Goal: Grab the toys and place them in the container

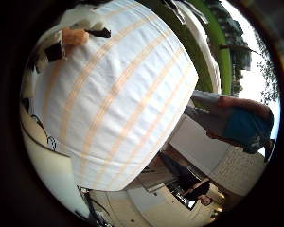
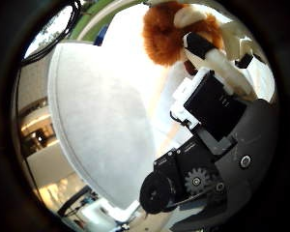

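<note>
Hand [image 2: 217,111] fingers around plush toy [image 2: 162,36]

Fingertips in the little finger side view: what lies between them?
An orange plush toy, held between the hand's fingertips; the little finger side view shows it.

The tablecloth [image 1: 118,99] is white with pale orange stripes; the plush toy [image 2: 164,36] is rusty orange and cream.

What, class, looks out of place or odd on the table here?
Nothing stands out. The striped cloth lies creased on the table, and the hand has its fingers against an orange furry toy, as the job requires.
</note>
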Tool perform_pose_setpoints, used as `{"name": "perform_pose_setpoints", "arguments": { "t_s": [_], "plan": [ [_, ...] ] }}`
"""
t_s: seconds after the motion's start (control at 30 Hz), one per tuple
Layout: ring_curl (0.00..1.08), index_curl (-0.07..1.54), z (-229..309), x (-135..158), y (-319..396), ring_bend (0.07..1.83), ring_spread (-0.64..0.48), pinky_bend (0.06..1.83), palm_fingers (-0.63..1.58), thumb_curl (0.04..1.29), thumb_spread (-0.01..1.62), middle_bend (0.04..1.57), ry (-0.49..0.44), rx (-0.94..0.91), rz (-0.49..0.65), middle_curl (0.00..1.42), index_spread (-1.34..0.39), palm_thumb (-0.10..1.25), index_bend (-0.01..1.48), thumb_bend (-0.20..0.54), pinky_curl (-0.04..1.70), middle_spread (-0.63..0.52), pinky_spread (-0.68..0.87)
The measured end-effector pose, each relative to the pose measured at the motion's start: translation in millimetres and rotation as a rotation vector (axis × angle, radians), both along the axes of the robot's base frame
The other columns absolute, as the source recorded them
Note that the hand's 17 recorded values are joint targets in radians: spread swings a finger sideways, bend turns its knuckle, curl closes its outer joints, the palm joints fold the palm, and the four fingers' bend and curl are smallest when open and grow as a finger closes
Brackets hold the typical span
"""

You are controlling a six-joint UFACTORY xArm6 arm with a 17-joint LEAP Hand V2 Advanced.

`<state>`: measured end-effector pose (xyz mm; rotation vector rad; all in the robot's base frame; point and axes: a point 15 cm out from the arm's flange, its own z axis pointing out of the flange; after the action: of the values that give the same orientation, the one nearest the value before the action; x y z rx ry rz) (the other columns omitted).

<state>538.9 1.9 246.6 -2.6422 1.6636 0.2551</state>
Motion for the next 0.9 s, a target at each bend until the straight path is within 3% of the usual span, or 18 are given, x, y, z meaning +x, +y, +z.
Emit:
{"name": "perform_pose_setpoints", "arguments": {
  "t_s": [0.27, 0.4, 0.43, 0.67, 0.8, 0.9],
  "plan": [
    [0.79, 0.1, 66.9, -38.0, -2.1, 1.27, -0.08, 1.34, 1.05, 0.53, 1.14, 1.04, -0.029, 0.018, -0.008, 0.92, -0.86, 1.01, 0.46, -0.006, 0.62, -0.29, 0.22],
    [0.8, 0.1, 85.6, -44.7, 0.5, 1.29, -0.09, 1.37, 1.02, 0.54, 1.16, 1.06, -0.052, 0.022, 0.001, 0.95, -0.91, 1.0, 0.52, -0.014, 0.66, -0.29, 0.2],
    [0.81, 0.1, 85.0, -44.2, 0.5, 1.29, -0.09, 1.36, 1.01, 0.53, 1.17, 1.07, -0.052, 0.022, 0.001, 0.96, -0.92, 0.95, 0.54, -0.043, 0.67, -0.29, 0.2],
    [0.82, 0.09, 78.7, -42.3, 1.1, 1.34, -0.08, 1.34, 0.84, 0.53, 1.19, 1.06, -0.044, 0.022, -0.005, 1.0, -0.95, 0.94, 0.58, -0.023, 0.73, -0.29, 0.2],
    [0.76, 0.14, 77.2, -43.6, 6.0, 1.22, -0.03, 1.24, 0.68, 0.52, 1.2, 0.96, -0.034, 0.022, 0.001, 0.96, -0.84, 0.93, 0.68, -0.024, 0.74, -0.24, 0.23],
    [0.71, 0.19, 72.4, -42.7, 15.3, 1.12, 0.0, 1.16, 0.48, 0.52, 1.19, 0.83, -0.023, 0.022, 0.015, 0.89, -0.61, 0.92, 0.73, -0.024, 0.75, -0.2, 0.25]
  ]
}}
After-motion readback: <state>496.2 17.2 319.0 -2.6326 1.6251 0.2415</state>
